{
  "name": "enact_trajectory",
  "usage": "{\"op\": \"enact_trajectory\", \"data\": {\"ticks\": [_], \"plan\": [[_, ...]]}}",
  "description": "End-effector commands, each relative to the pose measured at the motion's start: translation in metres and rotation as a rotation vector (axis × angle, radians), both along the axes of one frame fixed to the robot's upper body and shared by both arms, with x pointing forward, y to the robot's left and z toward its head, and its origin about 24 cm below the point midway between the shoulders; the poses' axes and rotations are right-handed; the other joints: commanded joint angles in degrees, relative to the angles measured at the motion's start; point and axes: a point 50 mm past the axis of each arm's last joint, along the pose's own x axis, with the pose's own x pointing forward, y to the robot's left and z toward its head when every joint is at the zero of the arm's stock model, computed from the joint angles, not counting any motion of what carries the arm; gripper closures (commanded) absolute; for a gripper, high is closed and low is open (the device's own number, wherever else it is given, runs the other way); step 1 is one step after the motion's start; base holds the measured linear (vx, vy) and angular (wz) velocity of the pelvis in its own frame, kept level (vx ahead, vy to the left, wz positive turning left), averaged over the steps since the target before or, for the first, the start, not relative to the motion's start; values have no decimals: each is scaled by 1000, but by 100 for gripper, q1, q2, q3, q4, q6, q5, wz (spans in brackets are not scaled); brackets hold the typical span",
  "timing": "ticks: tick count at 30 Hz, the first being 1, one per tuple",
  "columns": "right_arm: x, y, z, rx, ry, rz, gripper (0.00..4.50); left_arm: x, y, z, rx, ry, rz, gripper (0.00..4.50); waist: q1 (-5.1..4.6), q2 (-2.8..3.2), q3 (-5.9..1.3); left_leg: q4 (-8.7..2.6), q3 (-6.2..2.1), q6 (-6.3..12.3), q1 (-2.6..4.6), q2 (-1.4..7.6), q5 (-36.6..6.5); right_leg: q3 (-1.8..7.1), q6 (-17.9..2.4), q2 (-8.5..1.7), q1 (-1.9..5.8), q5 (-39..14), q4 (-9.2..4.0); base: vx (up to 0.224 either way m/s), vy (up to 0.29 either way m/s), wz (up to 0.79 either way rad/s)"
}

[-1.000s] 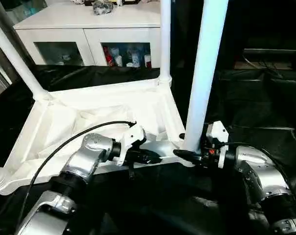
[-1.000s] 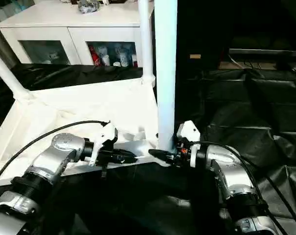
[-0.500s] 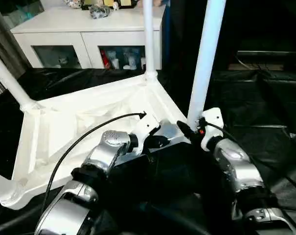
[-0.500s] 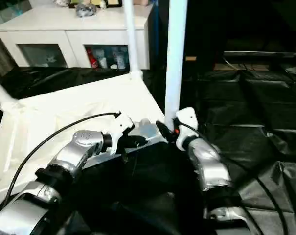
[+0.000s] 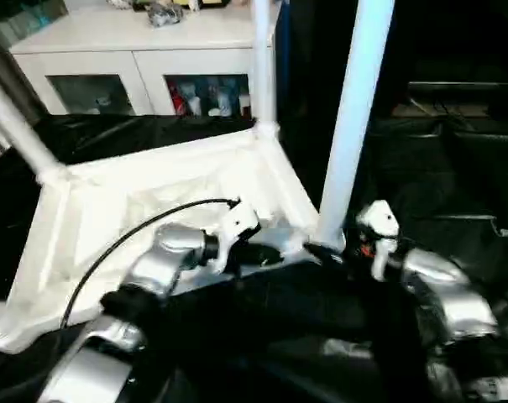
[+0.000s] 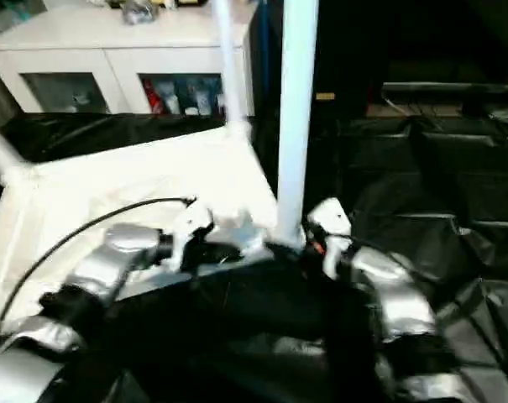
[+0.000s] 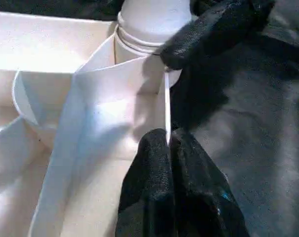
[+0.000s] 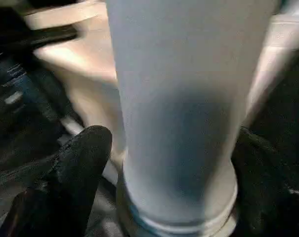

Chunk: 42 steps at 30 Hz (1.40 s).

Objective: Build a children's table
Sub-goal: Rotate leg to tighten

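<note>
Looking from the head, we see the upturned table top on black sheeting; leg cut off above. Left wrist: left gripper pinched shut on the top's thin rim. Right wrist: right gripper spread wide around the leg's base, contact unclear.

Both eye views look forward and down from the head over the silver forearms; they share the upturned children's table, its near leg and the white cabinet behind. Left wrist view sits very close along the left hand at the table's rim. Right wrist view faces the near leg's base, very close.
</note>
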Motion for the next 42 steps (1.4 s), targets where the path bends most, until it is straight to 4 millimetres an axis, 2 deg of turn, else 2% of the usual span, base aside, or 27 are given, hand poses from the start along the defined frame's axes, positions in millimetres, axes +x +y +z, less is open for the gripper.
{"op": "enact_trajectory", "data": {"ticks": [1,2,4,5,7,11,12,13,16,19,22,24,26,27,28,29,30,31,32,33,34,35,36,37,39,40,42], "plan": [[-9,10,-7,-4,69,119,68,-2,-4,14,-45,-14,-86,450,41,-146,-376,-321,-208,1013,118,423,-617,218,-1588,-430,230,147,-320,0,0,0],[-9,10,-7,-4,69,119,68,-2,-4,14,-45,-14,-86,450,58,-138,-373,-329,-209,980,134,428,-681,218,-1569,-425,219,-18,-336,0,0,0],[-7,7,-3,-5,68,134,68,-5,7,13,-23,17,-111,450,93,-144,-351,-378,-216,774,171,457,-923,235,-1533,-418,195,-521,-372,0,0,0],[-7,6,-2,-7,69,142,68,-5,9,14,-18,22,-116,450,91,-162,-346,-392,-217,732,167,460,-961,236,-1521,-411,197,-580,-375,0,0,0],[-8,6,0,1,84,165,68,-6,13,14,-12,24,-116,450,85,-143,-346,-412,-222,585,184,459,-1077,246,-1504,-409,193,-645,-373,0,0,0],[-9,7,0,11,98,193,105,-7,19,15,-3,32,-115,450,91,-171,-357,-388,-213,613,164,442,-874,252,-1542,-428,210,-365,-342,0,0,0],[-9,8,0,14,101,198,115,-7,20,15,-3,32,-114,450,91,-206,-362,-374,-207,655,155,437,-790,249,-1552,-431,217,-287,-339,0,0,0],[-10,9,0,17,105,203,127,-7,20,15,-3,30,-111,450,97,-188,-365,-362,-207,687,150,428,-727,244,-1561,-426,214,-232,-326,0,0,0],[-11,12,-2,25,119,214,149,-7,18,16,-9,25,-103,450,103,-194,-371,-349,-209,748,151,429,-630,237,-1573,-423,217,-133,-313,0,0,0],[-12,15,-4,40,132,205,173,-5,13,16,-14,5,-87,450,101,-193,-358,-358,-208,712,156,434,-734,238,-1569,-418,209,-277,-331,0,0,0],[-9,17,-10,71,146,118,184,4,6,14,2,-54,16,450,102,-157,-346,-372,-218,636,157,436,-840,242,-1555,-422,205,-408,-351,0,0,0],[-5,18,-14,71,151,49,185,12,2,11,30,-80,110,450,94,-185,-326,-392,-209,447,202,427,-1091,255,-1504,-431,193,-732,-414,0,0,0],[-3,19,-18,52,140,2,186,15,-1,10,34,-86,156,450,82,-172,-306,-421,-220,296,198,427,-1250,257,-1450,-438,210,-1012,-434,0,0,0],[6,23,-27,1,125,-158,186,22,-11,10,25,-101,252,450,85,-157,-317,-428,-231,244,206,428,-1295,259,-1403,-443,222,-1075,-438,0,0,0],[8,24,-29,-8,124,-187,187,23,-13,10,23,-103,267,450,38,-137,-300,-443,-228,145,206,418,-1353,261,-1419,-434,186,-1078,-445,0,0,0],[11,26,-32,-25,124,-245,187,25,-17,10,22,-110,300,450,20,-124,-294,-459,-245,80,205,412,-1425,255,-1391,-430,198,-1153,-448,0,0,0],[13,29,-35,-38,124,-288,187,27,-22,11,22,-121,334,450,1,-159,-296,-461,-243,25,220,397,-1496,256,-1340,-433,207,-1260,-470,0,0,0],[16,36,-37,-48,119,-327,187,30,-28,12,16,-133,363,450,9,-160,-291,-461,-241,17,232,393,-1565,265,-1282,-443,200,-1413,-502,0,0,0],[18,42,-38,-48,122,-357,187,31,-34,14,7,-142,387,450,9,-116,-285,-461,-245,-3,238,392,-1603,270,-1267,-448,189,-1477,-504,0,0,0],[19,49,-38,-47,116,-370,187,32,-38,15,-2,-145,398,450,-10,-139,-274,-481,-252,-22,223,388,-1672,265,-1213,-441,198,-1575,-525,0,0,0],[20,57,-37,-44,101,-366,187,32,-42,15,-9,-144,399,450,-17,-106,-285,-488,-257,-39,232,384,-1742,260,-1152,-429,196,-1596,-534,0,0,0],[20,66,-34,-35,75,-339,187,32,-46,16,-14,-147,388,450,-20,-123,-287,-486,-257,-26,227,381,-1726,264,-1136,-435,200,-1561,-535,0,0,0],[20,70,-33,-30,64,-325,153,32,-48,17,-15,-150,384,450,-9,-124,-301,-481,-257,19,225,379,-1657,270,-1121,-442,204,-1474,-528,0,0,0],[20,74,-31,18,76,-299,153,31,-50,17,-21,-152,362,450,-11,-121,-303,-478,-256,52,220,379,-1636,272,-1126,-441,205,-1438,-525,0,0,0],[20,75,-28,84,107,-279,118,30,-51,19,-33,-155,330,450,-4,-95,-317,-471,-258,171,199,384,-1539,265,-1157,-440,226,-1246,-507,0,0,0],[21,75,-27,98,113,-274,118,29,-50,20,-39,-157,314,450,1,-88,-325,-464,-253,213,195,389,-1471,262,-1186,-434,222,-1122,-494,0,0,0],[19,67,-24,81,100,-213,85,26,-44,20,-51,-144,259,450,12,-96,-332,-460,-252,277,180,394,-1357,255,-1233,-434,232,-940,-472,0,0,0]]}}
